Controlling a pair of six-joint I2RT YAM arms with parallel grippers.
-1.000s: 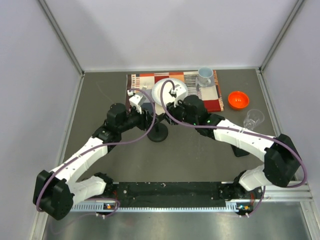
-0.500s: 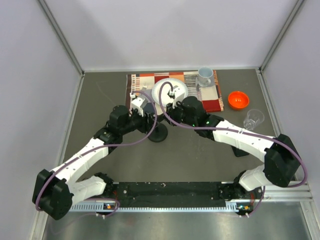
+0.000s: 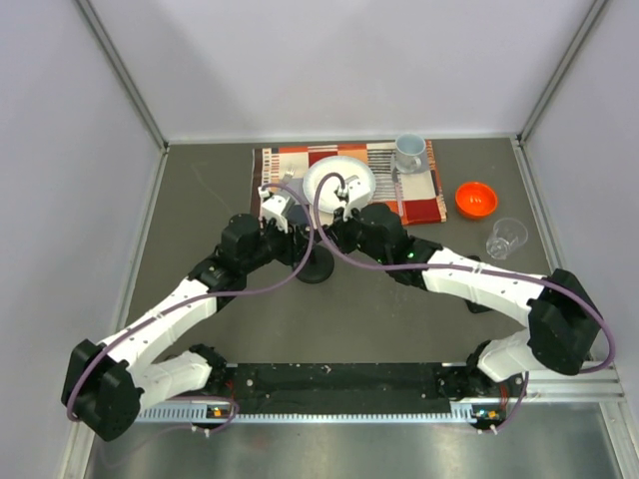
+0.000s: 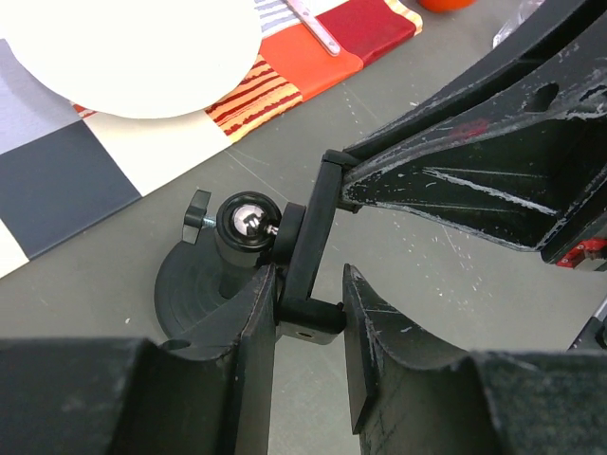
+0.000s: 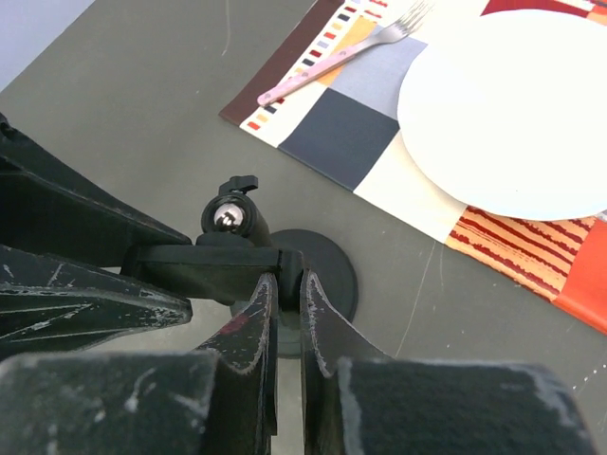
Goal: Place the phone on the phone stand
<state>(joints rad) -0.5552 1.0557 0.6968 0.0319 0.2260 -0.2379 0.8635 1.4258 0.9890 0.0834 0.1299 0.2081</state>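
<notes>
Closing down over the last second, the right gripper (image 5: 287, 282) had gone from part open to fully pinched. Its tips looked clamped on the upper end of the cradle (image 4: 305, 232) of the phone stand (image 3: 315, 266). Its arm had barely moved from its place at the stand, which stood near the middle of the overhead frame, just below the striped placemat (image 3: 290, 160).

The left gripper (image 4: 308, 275) had narrowed too. Low in the centre of its own camera's frame, its fingers (image 4: 258, 322) bracketed the cradle's bottom lip and seemed to touch it on both sides. The stand's disc base (image 4: 190, 289) stayed flat on the table, with the ball joint (image 4: 245, 221) above it.

With both claws on the stand, the step in hand was probably setting the cradle's tilt, not placing anything. The phone could not be made out for certain. A dark shape (image 3: 477, 302) poking from under the right forearm, at the lower right of the overhead frame, might have been it. The pick-up appeared not yet begun.
</notes>
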